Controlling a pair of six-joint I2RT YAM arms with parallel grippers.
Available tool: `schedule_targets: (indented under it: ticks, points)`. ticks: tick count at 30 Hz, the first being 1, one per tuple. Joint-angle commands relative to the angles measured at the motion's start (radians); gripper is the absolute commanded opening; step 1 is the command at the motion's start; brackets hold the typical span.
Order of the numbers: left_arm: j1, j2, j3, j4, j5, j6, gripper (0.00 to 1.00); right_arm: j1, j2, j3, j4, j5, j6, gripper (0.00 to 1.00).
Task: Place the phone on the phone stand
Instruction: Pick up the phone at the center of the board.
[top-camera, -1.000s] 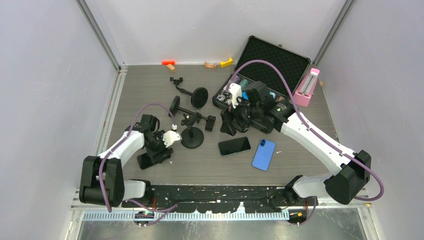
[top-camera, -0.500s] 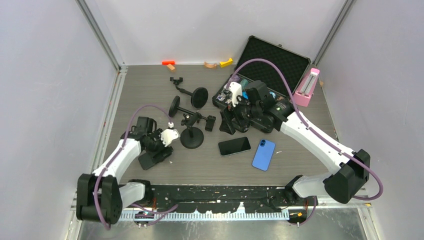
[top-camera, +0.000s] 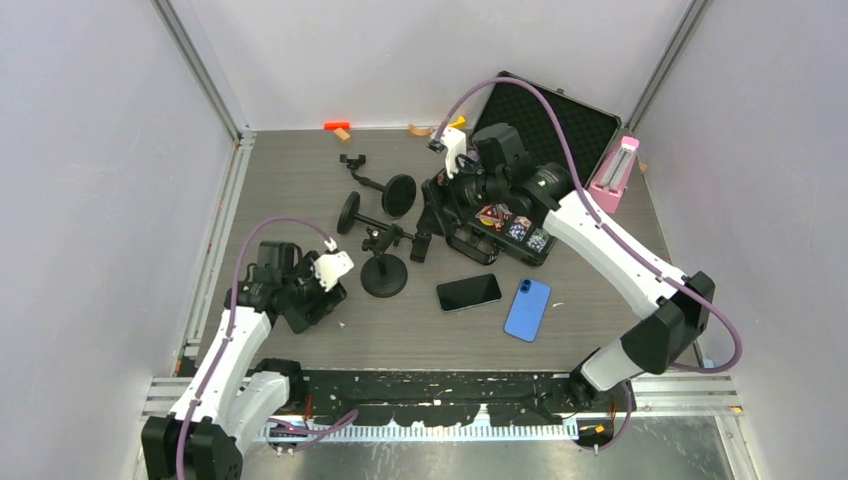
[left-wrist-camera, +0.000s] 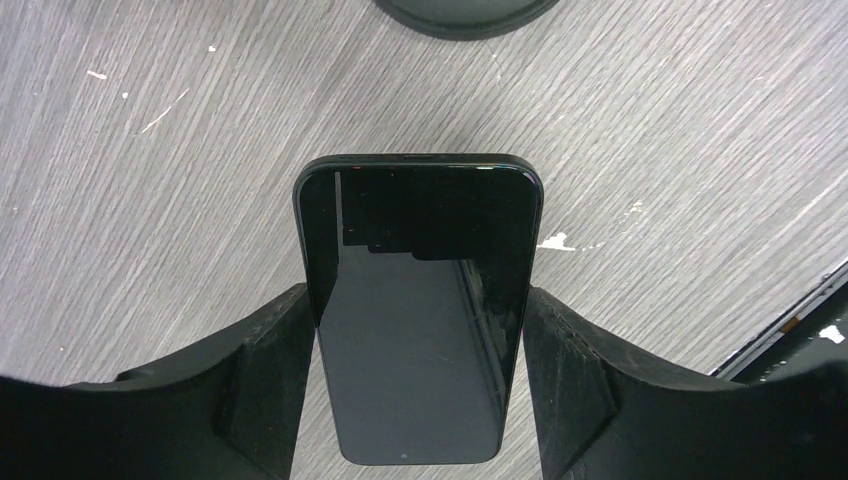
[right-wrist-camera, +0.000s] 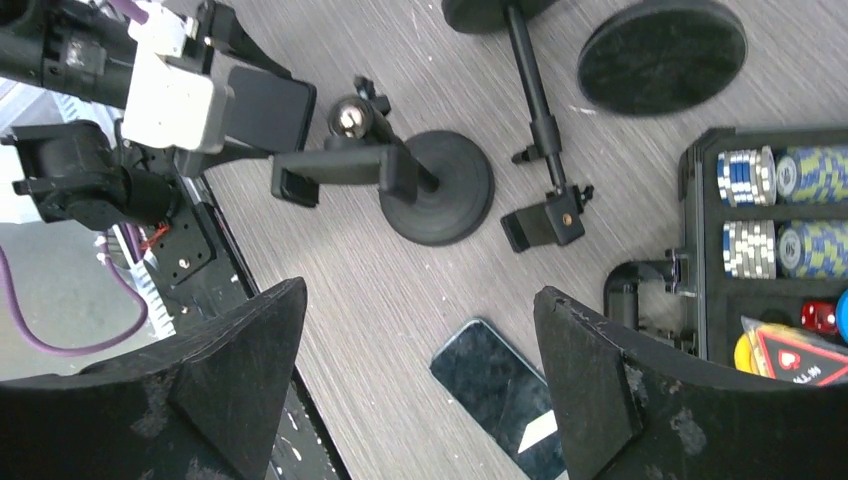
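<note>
Phone (left-wrist-camera: 415, 310) sits clamped by its long edges in left gripper (left-wrist-camera: 416, 345), lower left of top view, drawn slightly farther from phone stand (top-camera: 384, 270) than a second ago. Right gripper (right-wrist-camera: 420, 375) spread wide, empty, has shifted upward beside the open case (top-camera: 590, 135).

We saw a grey wood-grain table (top-camera: 290, 180) boxed in by pale walls (top-camera: 90, 150). At its far right sat an open black case (top-camera: 580, 125), its foam-lined lid swung toward the back corner. In the case's tray were stacks of poker chips: white-and-blue ones (right-wrist-camera: 745, 175) just beside blue-and-yellow ones (right-wrist-camera: 815, 172), with a red die (right-wrist-camera: 820, 317) below them. Just right of the case stood a pink object (top-camera: 612, 175); we could not tell what it was. Along the far edge lay an orange block (top-camera: 337, 125) touching a wooden block (top-camera: 344, 134). Further right, a tan curved piece (top-camera: 420, 130) lay near a yellow piece (top-camera: 458, 123).
</note>
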Motion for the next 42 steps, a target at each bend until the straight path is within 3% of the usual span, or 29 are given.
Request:
schedule_targets:
  ticks: [1,21,42]
  points:
    - [0.002,-0.03,0.078,-0.018,0.065,-0.056,0.0,0.031,0.057,0.131,-0.025,-0.036,0.017,0.89]
    - [-0.001,-0.044,0.529,-0.139,0.184,-0.226,0.0,0.168,0.393,0.64,-0.146,-0.107,0.159,0.76]
    - [-0.011,-0.017,0.596,-0.065,0.271,-0.325,0.0,0.22,0.485,0.676,-0.069,-0.198,0.298,0.66]
